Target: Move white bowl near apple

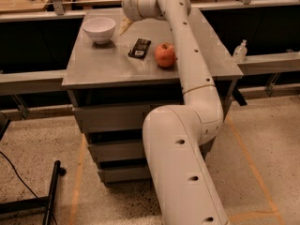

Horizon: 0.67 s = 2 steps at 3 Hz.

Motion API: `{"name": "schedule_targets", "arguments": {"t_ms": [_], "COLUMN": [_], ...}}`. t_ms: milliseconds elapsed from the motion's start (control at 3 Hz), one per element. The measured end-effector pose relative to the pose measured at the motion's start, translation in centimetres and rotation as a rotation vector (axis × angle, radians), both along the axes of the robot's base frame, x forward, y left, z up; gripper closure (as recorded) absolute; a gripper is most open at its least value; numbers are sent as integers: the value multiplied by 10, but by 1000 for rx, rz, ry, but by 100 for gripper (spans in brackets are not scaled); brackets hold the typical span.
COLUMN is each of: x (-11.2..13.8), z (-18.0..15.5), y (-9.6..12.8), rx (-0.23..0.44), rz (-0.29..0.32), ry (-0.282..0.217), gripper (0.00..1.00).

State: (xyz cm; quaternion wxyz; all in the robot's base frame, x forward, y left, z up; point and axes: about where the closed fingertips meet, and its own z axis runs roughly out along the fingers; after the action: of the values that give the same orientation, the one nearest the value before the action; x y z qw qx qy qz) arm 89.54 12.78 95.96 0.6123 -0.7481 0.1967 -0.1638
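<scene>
white bowl (99,29) stands on the far left part of the grey table (108,64), just left of the gripper (125,26), and seems not to touch it. the gripper hangs low over the table's far side; i cannot tell if it is open or closed. apple (165,55) sits to the right of the gripper, nearer the camera, with 1 black packet (139,48) just left of it.

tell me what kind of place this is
Probably a robotics lab or workshop: a grey drawer cabinet used as a table, workbenches behind it, taped lines on the speckled floor. The claw is close beside the white bowl.
</scene>
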Motion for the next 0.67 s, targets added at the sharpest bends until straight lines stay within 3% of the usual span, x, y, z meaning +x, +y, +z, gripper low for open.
{"name": "schedule_targets", "arguments": {"t_ms": [667], "x": [17], "z": [-1], "y": [-10], "rx": [-37], "rz": [-70], "ry": [-46], "gripper": [0]}}
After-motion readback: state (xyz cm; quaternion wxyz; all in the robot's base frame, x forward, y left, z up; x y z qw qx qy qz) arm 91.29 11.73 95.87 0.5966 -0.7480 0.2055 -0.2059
